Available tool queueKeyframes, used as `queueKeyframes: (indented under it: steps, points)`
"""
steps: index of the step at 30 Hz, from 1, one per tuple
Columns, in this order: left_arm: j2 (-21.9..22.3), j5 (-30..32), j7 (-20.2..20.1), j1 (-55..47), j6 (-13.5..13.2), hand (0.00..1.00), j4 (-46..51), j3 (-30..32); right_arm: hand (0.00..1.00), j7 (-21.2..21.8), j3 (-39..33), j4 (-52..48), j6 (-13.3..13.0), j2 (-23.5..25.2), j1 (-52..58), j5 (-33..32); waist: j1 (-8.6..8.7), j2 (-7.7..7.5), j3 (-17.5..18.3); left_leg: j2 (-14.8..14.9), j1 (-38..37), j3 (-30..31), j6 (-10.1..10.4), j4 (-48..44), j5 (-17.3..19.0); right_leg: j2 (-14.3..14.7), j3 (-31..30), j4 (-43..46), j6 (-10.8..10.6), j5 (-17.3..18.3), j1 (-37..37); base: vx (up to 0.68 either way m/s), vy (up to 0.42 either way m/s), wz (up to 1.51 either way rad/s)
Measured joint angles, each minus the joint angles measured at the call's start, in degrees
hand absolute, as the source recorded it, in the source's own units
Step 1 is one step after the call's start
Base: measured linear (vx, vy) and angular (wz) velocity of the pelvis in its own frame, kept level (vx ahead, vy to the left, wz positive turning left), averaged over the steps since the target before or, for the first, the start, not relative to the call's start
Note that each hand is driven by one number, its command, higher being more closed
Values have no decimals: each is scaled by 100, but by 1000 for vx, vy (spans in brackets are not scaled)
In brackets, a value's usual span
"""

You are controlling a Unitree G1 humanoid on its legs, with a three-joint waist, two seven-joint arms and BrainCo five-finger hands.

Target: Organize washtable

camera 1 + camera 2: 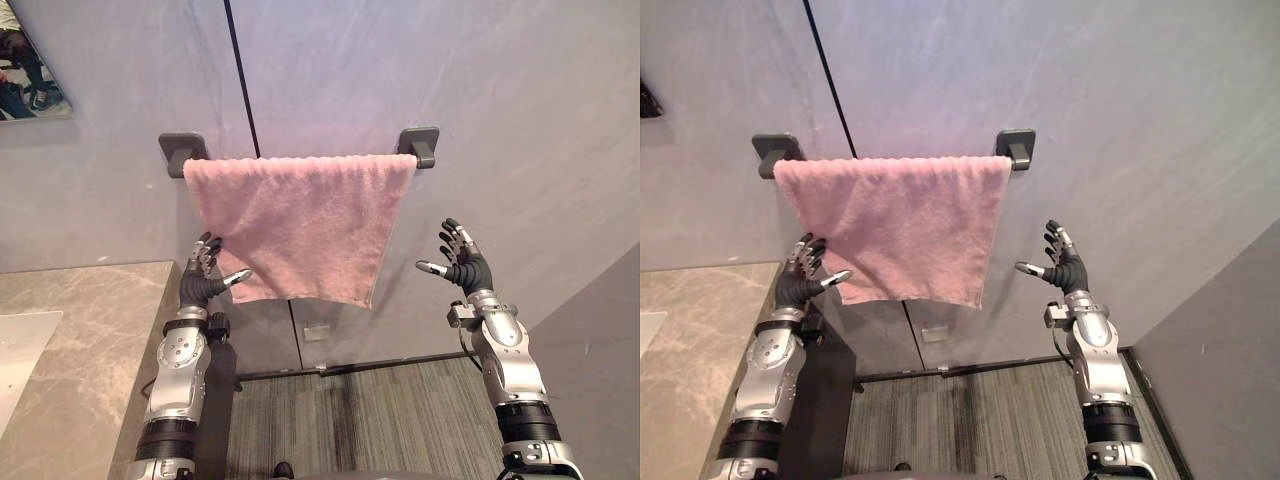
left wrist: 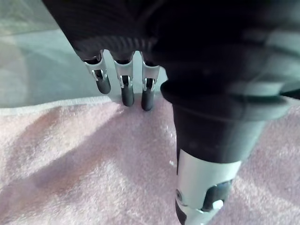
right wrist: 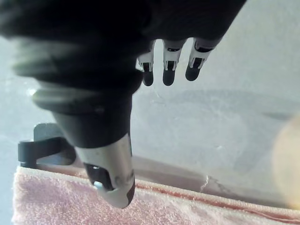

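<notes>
A pink towel (image 1: 300, 220) hangs folded over a dark wall rail with two end brackets (image 1: 418, 145). Its lower edge slopes down to the right. My left hand (image 1: 203, 277) is open at the towel's lower left corner, fingers straight beside the cloth and thumb pointing at it; whether it touches is unclear. The left wrist view has the fingers (image 2: 126, 91) over the pink towel (image 2: 84, 159). My right hand (image 1: 462, 258) is open, held up in the air to the right of the towel and apart from it. The right wrist view looks past its thumb (image 3: 110, 173) to the towel's right edge (image 3: 187, 211).
A marble washtable counter (image 1: 90, 340) lies at the lower left with a white basin edge (image 1: 20, 345). A mirror corner (image 1: 30, 70) is on the grey wall at the upper left. Striped grey floor (image 1: 370, 420) lies below the towel.
</notes>
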State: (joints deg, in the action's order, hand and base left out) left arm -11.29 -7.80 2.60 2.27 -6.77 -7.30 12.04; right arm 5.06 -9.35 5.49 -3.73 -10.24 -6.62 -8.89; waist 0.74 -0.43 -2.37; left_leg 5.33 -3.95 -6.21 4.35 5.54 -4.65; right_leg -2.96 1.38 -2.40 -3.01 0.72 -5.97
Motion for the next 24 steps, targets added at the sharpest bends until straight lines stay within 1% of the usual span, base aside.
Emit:
queueKeyframes:
  steps: [2, 5, 8, 14, 16, 19, 21, 22, 24]
  points:
    - [21, -7, -4, -136, -17, 0, 140, 14, 0, 0, -67, -44, -18, 38, 62, 2, 5, 0, 0, -5, -9, 0, 0, 0, 0, -5, 0, 12, -2, 2, -1, 0, 0, 0]
    - [283, -56, -53, -378, -50, 0, 442, 107, 0, -4, -167, -56, -17, 122, 255, 48, -1, 3, -2, -25, -23, 29, 0, 2, 0, -23, 27, 22, -14, 11, -27, -18, 2, 3]
    - [365, -63, -150, -597, -67, 0, 569, 127, 0, -8, -197, -58, -17, 176, 398, 64, 0, 6, -2, -29, -23, 53, 0, 3, 0, -26, 48, 23, -17, 14, -36, -23, -2, 5]
    - [472, -61, -256, -1083, -110, 0, 697, 120, 0, -39, -520, -277, -19, 309, 791, 334, 4, 22, -4, -45, -21, 148, 0, 3, 0, -42, 157, 27, -24, 45, -77, -10, -7, 8]
    - [610, -57, -256, -1295, -111, 0, 692, 117, 0, -105, -602, -273, -20, 312, 991, 449, -7, 26, -3, -52, -15, 160, 0, 5, 0, -49, 170, 32, -29, 57, -78, -5, -7, 4]
    - [805, -47, -269, -1663, -108, 0, 518, 79, 0, -141, -651, -235, -20, 369, 1359, 641, -7, 41, 1, -57, -13, 163, -1, 31, 0, -59, 182, 44, -41, 82, -78, 0, 0, 0]
    - [883, -24, -273, -1790, -89, 0, 158, 77, 0, -142, -649, -200, -19, 427, 1643, 832, -8, 62, 14, -61, -28, 169, -1, 34, 0, -72, 208, 116, -51, 141, -71, -12, -6, 6]
    - [916, 102, -299, -1948, -40, 0, -144, 76, 0, -141, -642, -43, -17, 474, 1862, 1063, -3, 78, 30, -65, -48, 161, 0, 34, 2, -82, 231, 179, -46, 183, -72, -9, -5, 6]
    - [918, 179, -364, -2007, -10, 0, -347, 79, 0, -141, -640, 129, -14, 489, 1986, 1193, -7, 80, 31, -63, -58, 151, 0, 34, 2, -85, 238, 220, -44, 212, -67, -15, -6, 5]
